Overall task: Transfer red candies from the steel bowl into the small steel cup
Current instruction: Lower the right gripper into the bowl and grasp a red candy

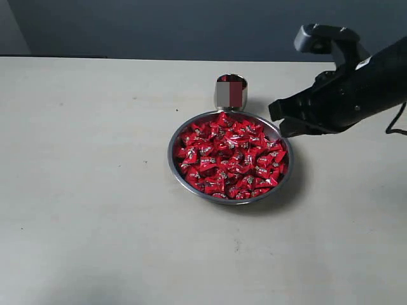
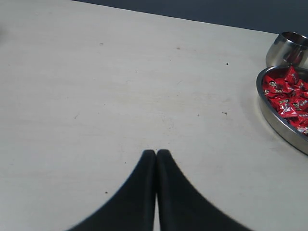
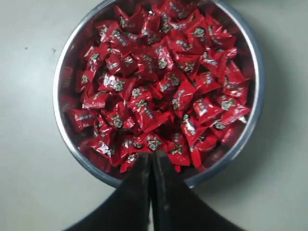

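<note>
While L gripper (image 2: 156, 153) & R gripper (image 3: 151, 156) are pinched together, red candies (image 3: 159, 82) bear marks, maybe logos, unreadable

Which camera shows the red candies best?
The right wrist view: the red candies fill it, seen from above, wrapper marks clear. The exterior view shows the pile smaller; the left wrist view catches only a few.

Soft even light, faint shadow by steel bowl (image 1: 170, 152), small steel cup (image 1: 230, 92) pixelated, wrist-cam jaws blurry

Red candies (image 3: 159, 91) (silvery-white marks, seemingly) in shiny steel bowl (image 3: 257, 96).
</note>
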Robot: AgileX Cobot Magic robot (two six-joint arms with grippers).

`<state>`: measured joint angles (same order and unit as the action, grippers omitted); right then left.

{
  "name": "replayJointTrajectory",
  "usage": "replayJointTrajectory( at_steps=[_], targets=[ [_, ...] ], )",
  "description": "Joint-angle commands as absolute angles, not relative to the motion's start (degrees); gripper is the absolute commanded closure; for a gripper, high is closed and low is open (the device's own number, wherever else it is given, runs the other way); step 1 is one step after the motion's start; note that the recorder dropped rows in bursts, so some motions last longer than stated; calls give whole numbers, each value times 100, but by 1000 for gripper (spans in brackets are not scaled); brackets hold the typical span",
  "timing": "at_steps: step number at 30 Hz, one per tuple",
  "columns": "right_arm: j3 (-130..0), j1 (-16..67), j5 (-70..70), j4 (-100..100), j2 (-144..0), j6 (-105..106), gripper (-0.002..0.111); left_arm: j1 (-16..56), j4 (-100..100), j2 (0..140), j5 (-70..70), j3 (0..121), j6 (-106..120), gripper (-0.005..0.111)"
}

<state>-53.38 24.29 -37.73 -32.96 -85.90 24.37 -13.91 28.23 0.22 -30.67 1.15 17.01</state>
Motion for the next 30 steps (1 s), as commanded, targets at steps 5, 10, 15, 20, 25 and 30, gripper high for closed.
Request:
replayJointTrajectory(
  at_steps=[5,10,15,20,25,30],
  targets=[
    [-5460,2403,-3700,-3995,-9696,3557,82,-1410,2826,0,-3036,115,1692,106],
    [-5680,2415,-3731,-4035,-10184,3763,68,-1410,2826,0,-3036,115,1692,106],
    [-5869,2415,-3897,-4016,-10579,3793,68,-1410,2826,0,-3036,115,1692,106],
    [-5987,2618,-3921,-3804,-10842,3807,68,-1410,2826,0,-3036,115,1692,106],
    [-6157,2934,-3879,-3522,-11029,3797,68,-1410,2826,0,-3036,115,1692,106],
    [-6204,3029,-3771,-3409,-11209,3797,70,-1410,2826,0,-3036,115,1692,106]
  ],
)
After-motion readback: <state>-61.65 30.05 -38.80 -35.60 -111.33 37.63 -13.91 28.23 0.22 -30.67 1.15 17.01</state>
